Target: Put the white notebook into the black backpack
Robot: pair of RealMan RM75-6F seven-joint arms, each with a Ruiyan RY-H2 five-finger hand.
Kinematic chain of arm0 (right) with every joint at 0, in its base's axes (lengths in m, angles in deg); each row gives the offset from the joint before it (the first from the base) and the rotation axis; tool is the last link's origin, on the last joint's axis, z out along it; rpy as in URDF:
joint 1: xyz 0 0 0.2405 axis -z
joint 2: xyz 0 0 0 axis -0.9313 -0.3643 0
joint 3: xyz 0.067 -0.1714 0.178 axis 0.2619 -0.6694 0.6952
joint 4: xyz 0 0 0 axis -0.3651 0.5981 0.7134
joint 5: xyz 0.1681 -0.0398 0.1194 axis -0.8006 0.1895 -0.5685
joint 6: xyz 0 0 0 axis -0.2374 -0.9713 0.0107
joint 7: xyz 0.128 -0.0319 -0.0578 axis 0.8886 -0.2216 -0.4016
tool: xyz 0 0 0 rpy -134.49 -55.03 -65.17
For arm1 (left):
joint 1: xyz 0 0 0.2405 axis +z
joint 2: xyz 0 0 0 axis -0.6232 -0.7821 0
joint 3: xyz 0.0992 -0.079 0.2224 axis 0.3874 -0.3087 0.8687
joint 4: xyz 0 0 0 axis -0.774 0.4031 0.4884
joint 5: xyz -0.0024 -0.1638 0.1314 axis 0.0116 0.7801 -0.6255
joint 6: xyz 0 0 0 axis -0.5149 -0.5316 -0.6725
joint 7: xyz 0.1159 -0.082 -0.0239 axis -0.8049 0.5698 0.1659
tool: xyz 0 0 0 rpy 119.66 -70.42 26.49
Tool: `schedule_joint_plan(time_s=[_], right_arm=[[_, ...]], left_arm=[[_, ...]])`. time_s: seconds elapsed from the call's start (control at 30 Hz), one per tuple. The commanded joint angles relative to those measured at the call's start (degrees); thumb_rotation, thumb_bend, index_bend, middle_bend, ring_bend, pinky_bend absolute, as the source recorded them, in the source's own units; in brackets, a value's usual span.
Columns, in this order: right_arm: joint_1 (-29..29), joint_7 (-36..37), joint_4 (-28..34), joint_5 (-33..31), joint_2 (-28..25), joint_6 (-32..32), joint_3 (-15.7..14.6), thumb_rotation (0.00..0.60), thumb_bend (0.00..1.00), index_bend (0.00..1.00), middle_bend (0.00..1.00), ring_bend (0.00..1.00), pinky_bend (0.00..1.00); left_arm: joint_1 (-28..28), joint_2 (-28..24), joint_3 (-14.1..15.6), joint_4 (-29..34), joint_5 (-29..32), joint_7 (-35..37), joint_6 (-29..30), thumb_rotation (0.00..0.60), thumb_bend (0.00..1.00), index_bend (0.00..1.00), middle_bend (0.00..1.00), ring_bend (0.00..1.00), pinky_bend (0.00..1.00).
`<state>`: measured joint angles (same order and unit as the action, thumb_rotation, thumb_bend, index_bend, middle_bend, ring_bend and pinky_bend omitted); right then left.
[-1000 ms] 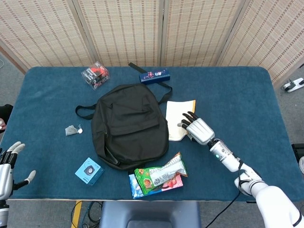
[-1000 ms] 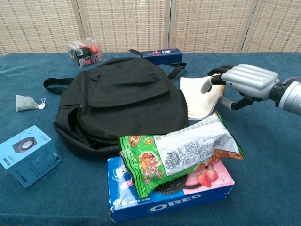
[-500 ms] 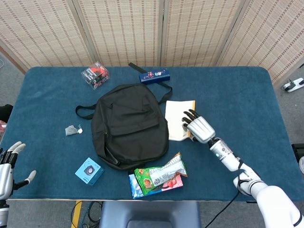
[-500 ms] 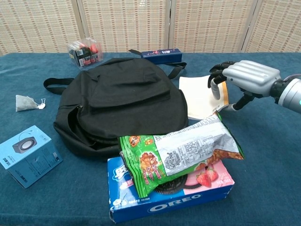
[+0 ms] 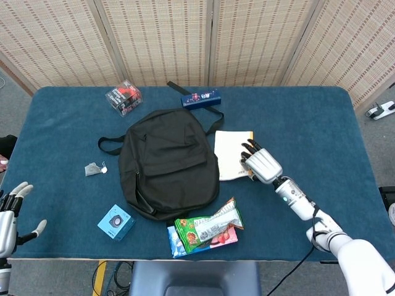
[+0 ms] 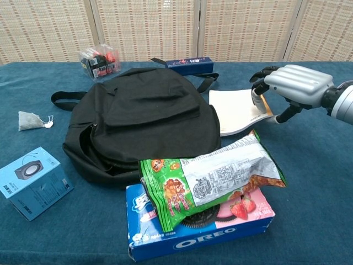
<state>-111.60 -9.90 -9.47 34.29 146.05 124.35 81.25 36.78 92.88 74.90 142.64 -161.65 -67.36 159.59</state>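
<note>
Nearest the robot, a green snack bag [image 6: 212, 179] lies atop a blue Oreo biscuit box [image 6: 201, 226], just in front of the soft black fabric backpack [image 5: 168, 161]. Beyond them, the flat white paper notebook [image 5: 231, 154] lies touching the backpack's right side, long axis running away from the robot. The silver right hand [image 5: 261, 165] rests over its right edge, fingers [image 6: 256, 97] curled down onto the cover; whether they actually grip is unclear. The left hand [image 5: 11, 217], fingers spread and empty, hangs well left of the backpack.
</note>
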Motion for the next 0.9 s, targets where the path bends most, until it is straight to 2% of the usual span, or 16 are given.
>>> schedule_joint_plan(time_s=[0.03,0.27,0.47,0.7,0.9], right_arm=[[-0.2,-0.5,0.1,0.2,-0.2,0.0,0.0,0.6,0.53,0.61,0.41,0.15,0.1],[-0.4,-2.2,0.4,0.2,-0.8,1.6,0.5,0.6,0.66,0.61,0.42,0.17,0.1],[0.4,-4.6,1.5,0.2,-2.2,7.3,1.9,0.6,0.75,0.61,0.44,0.19,0.1],[1.9,-6.6,4.3,-0.8,-5.7,14.3,4.7,0.6,0.78,0.61,0.45,0.21,0.1],[2.8,-9.2,8.5,-1.6,-10.0,17.9,6.6,0.6,0.78,0.61,0.45,0.21,0.1]], left_arm=[[0.0,0.0,0.0,0.0,0.1,0.1,0.0,0.6,0.23,0.2,0.12,0.14,0.0],[-0.3,-0.4,-0.2,0.0,-0.3,0.1,-0.2,0.6,0.23,0.2,0.12,0.14,0.0],[-2.2,-2.1,-0.9,0.1,-1.2,0.0,-2.1,0.6,0.23,0.2,0.12,0.14,0.0],[-6.4,-4.7,-3.0,-0.2,-2.2,2.8,-6.5,0.6,0.23,0.22,0.12,0.14,0.0],[-12.3,-7.1,-4.4,-1.9,-3.0,6.5,-14.3,0.6,0.23,0.25,0.12,0.14,0.0]])
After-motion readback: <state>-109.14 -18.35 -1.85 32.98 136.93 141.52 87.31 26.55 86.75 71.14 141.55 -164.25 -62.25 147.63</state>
